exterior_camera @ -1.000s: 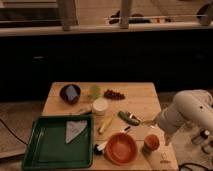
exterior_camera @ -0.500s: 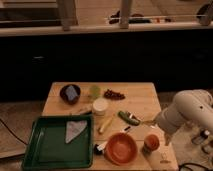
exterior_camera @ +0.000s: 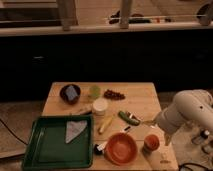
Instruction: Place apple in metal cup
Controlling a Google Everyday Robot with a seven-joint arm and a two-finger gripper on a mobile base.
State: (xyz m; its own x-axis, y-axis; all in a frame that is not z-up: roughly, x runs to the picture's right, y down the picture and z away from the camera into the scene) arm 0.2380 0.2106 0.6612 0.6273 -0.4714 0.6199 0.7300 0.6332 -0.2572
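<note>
The apple [exterior_camera: 151,140] is a small red-orange round thing near the table's front right corner, just right of the orange bowl [exterior_camera: 121,148]. A darker base shows under it; I cannot tell whether that is the metal cup. No other metal cup shows. My gripper [exterior_camera: 166,137] hangs at the end of the white arm [exterior_camera: 189,114], close to the right of the apple, at the table's right edge.
On the wooden table [exterior_camera: 140,97] are a green tray [exterior_camera: 50,150] holding a white napkin [exterior_camera: 75,130], a dark bowl [exterior_camera: 70,93], a green cup [exterior_camera: 94,91], a white container [exterior_camera: 100,106], a banana [exterior_camera: 105,125], a green cucumber [exterior_camera: 129,118] and a reddish snack [exterior_camera: 114,94]. A dark counter stands behind.
</note>
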